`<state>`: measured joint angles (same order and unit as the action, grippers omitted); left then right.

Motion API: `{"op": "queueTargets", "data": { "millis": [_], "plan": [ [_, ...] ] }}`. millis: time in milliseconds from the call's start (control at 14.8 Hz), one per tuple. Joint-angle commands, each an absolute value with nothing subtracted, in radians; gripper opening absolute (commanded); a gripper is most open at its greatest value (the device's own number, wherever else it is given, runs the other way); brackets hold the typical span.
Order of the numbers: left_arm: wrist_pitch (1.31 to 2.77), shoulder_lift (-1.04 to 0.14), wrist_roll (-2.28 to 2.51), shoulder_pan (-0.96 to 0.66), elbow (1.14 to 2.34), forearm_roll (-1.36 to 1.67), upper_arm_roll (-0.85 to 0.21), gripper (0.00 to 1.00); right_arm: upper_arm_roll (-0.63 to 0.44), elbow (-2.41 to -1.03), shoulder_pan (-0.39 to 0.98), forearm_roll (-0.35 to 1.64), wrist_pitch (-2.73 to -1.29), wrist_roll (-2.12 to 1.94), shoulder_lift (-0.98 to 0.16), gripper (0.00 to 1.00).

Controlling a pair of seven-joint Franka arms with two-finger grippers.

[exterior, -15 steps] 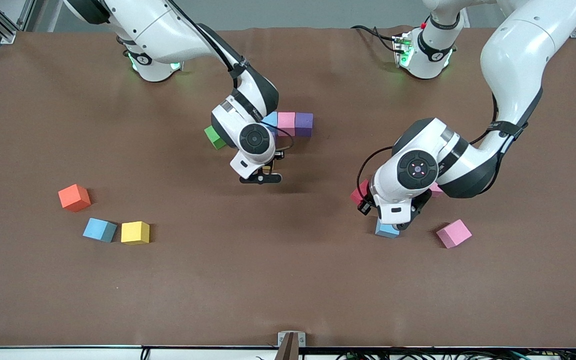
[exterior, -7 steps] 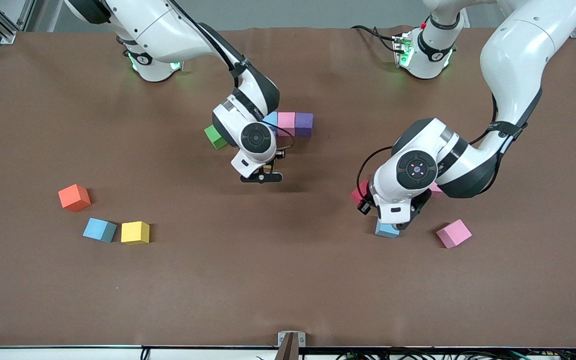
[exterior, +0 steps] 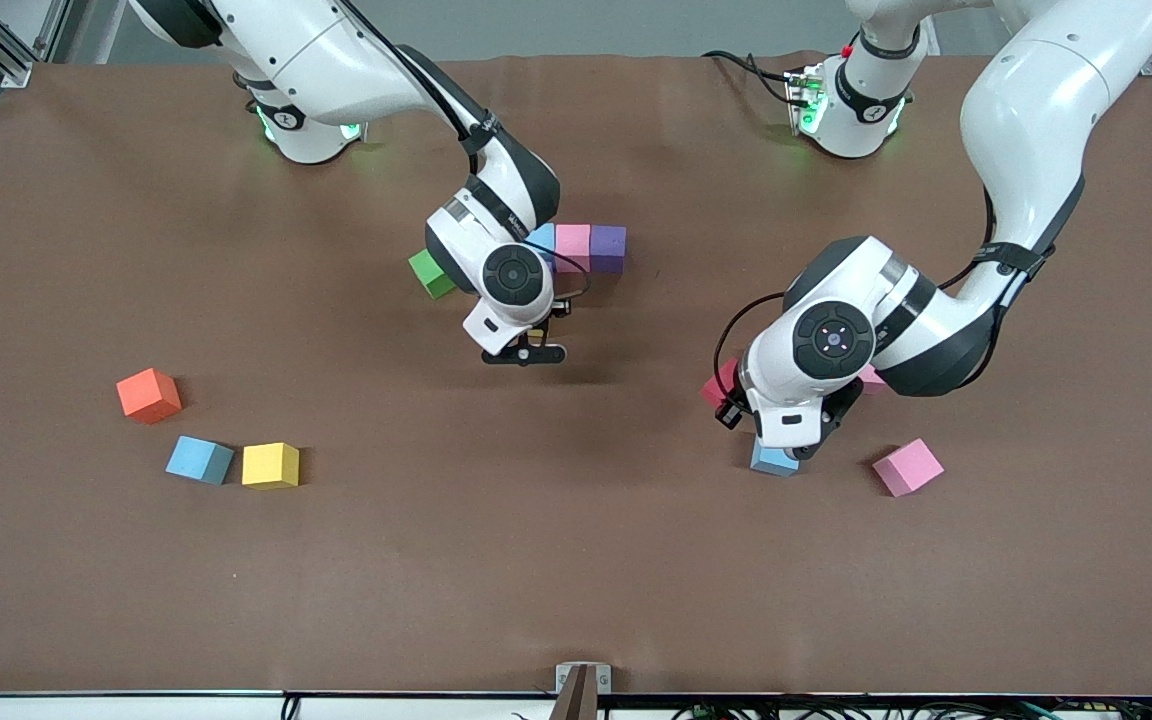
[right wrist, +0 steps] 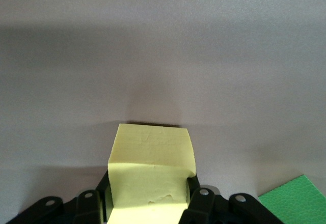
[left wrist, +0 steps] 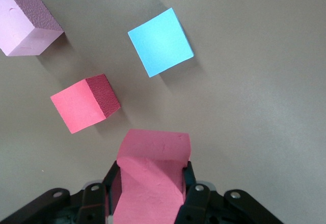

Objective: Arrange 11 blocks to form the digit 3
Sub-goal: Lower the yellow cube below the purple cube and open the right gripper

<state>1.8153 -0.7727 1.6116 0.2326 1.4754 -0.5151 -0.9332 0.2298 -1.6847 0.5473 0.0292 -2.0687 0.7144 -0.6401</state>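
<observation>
You have twelve cubes on the table (exterior: 576, 580), two of them held. The right gripper (right wrist: 150, 188) is clamped on one yellow cube (right wrist: 150, 150) over the middle of the table. The left gripper (left wrist: 150, 175) is clamped on one red cube (left wrist: 153, 150) above a light blue cube (exterior: 769, 461) toward the left arm's end. The digit so far is one row of three touching cubes, light blue (exterior: 542, 237), pink (exterior: 572, 247) and purple (exterior: 607, 248), midway along the table and toward the edge where the bases stand. One green cube (exterior: 427, 274) sits just beside that row. Toward the right arm's end lie one orange cube (exterior: 148, 394), a third light blue cube (exterior: 199, 459) and a second yellow cube (exterior: 270, 464). By the left arm you have a second red cube (exterior: 717, 387) and a second pink cube (exterior: 907, 467).
</observation>
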Motion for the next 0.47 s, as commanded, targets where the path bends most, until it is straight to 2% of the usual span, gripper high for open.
{"op": "queueTargets", "data": {
  "millis": [0, 406],
  "plan": [
    [1.798, -0.762, 1.592, 0.235, 1.473, -0.499, -0.934, 0.44, 0.222, -1.69, 0.557, 0.046, -2.074, 0.681, -0.635, 0.27],
    [1.793, -0.762, 1.592, 0.236, 1.473, -0.499, -0.934, 0.44, 0.222, -1.687, 0.558, 0.034, -2.083, 0.678, -0.637, 0.27]
  ]
}}
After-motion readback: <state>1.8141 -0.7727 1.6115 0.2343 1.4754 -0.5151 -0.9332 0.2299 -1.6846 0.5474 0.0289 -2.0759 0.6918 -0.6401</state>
